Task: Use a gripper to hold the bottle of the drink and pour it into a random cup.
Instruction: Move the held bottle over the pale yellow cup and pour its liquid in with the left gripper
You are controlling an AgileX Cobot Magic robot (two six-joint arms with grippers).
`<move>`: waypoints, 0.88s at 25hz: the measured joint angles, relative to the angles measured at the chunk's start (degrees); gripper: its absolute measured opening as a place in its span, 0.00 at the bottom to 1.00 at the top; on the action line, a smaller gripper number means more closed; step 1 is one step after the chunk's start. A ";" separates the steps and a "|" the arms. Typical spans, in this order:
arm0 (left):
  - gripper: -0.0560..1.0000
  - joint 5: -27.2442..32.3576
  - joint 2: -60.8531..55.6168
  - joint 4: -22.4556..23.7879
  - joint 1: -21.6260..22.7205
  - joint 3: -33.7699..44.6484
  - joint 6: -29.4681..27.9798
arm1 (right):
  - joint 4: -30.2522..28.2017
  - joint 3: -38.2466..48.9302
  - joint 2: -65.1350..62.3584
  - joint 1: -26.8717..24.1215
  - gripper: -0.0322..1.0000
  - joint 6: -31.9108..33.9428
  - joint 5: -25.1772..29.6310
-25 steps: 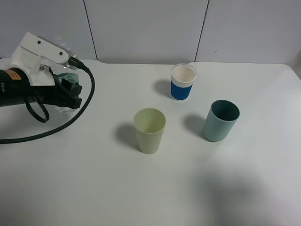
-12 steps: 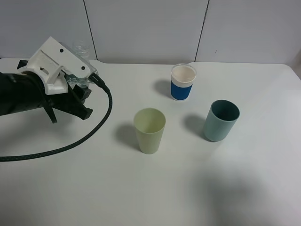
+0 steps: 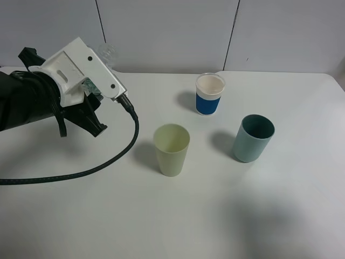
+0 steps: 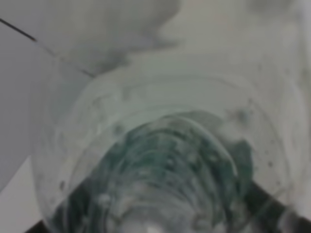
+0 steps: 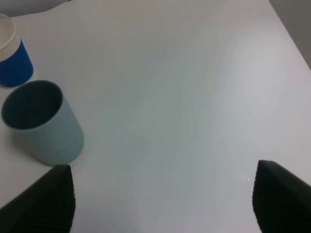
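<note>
Bottle of the drink sits clenched in your left gripper, neck up, over the counter's far-left side and well apart from the cup, so carry it level to just above that rim, then tilt slowly.

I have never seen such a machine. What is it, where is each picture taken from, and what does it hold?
It is a two-armed robot. The high camera shows a table with three cups: a pale yellow-green cup, a teal cup and a blue-banded white cup. The left gripper holds a clear bottle. The blurry picture is that arm's wrist camera, close against the bottle. The last is the right wrist camera: the right gripper, fingers apart and empty, near the teal cup.
</note>
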 joint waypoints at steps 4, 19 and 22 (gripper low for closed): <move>0.50 -2.46 0.06 -2.72 -1.77 0.00 2.68 | 0.00 0.00 0.00 0.00 0.75 0.00 0.00; 0.50 -3.63 6.49 -7.73 -3.36 -4.69 8.44 | 0.00 0.00 0.00 0.00 0.75 0.00 0.00; 0.50 -3.88 6.83 -8.05 -4.86 -4.69 11.25 | 0.00 0.00 0.00 0.00 0.75 0.00 0.00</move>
